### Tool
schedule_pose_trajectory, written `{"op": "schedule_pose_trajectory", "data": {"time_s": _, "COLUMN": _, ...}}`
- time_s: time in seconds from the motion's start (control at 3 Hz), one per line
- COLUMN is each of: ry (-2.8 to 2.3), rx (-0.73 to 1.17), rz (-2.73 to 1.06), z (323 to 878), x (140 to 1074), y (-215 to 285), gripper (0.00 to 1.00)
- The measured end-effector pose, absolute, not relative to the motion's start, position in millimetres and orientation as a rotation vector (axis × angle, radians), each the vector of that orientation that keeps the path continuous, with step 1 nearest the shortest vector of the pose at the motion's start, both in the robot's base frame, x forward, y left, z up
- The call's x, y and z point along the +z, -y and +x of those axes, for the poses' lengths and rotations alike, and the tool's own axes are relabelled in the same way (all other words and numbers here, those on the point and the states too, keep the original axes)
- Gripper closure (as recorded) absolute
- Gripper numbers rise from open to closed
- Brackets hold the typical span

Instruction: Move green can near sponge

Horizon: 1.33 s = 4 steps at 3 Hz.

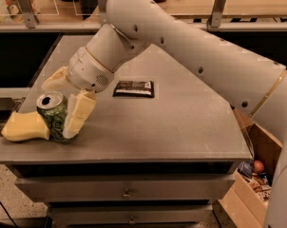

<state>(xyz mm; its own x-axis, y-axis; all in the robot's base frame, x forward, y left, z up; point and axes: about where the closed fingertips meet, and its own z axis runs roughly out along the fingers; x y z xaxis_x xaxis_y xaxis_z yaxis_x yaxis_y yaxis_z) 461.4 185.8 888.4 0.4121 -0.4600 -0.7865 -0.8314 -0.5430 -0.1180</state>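
The green can [53,114] stands upright on the grey table [181,122] near its front left corner, silver top up. It touches the pale yellow sponge [23,128], which lies just left of it at the table's edge. My gripper [56,120] reaches down from the upper right and straddles the can. One pale yellow finger [78,112] lies against the can's right side. The other finger [54,81] is by the can's top, its tip visible. The gripper is open around the can.
A flat dark snack packet [133,88] lies mid-table, right of the gripper. My white arm [196,46] spans the table's right and back. A cardboard box [255,170] with items stands on the floor at right. Drawers [127,189] sit under the tabletop.
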Motion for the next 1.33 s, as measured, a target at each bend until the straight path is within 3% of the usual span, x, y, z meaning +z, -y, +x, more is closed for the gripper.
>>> {"op": "schedule_pose_trajectory", "data": {"time_s": 1.33, "ry": -1.245, "rx": 0.935, "rz": -2.17, "z": 511, "x": 887, "y": -171, "gripper": 0.0}}
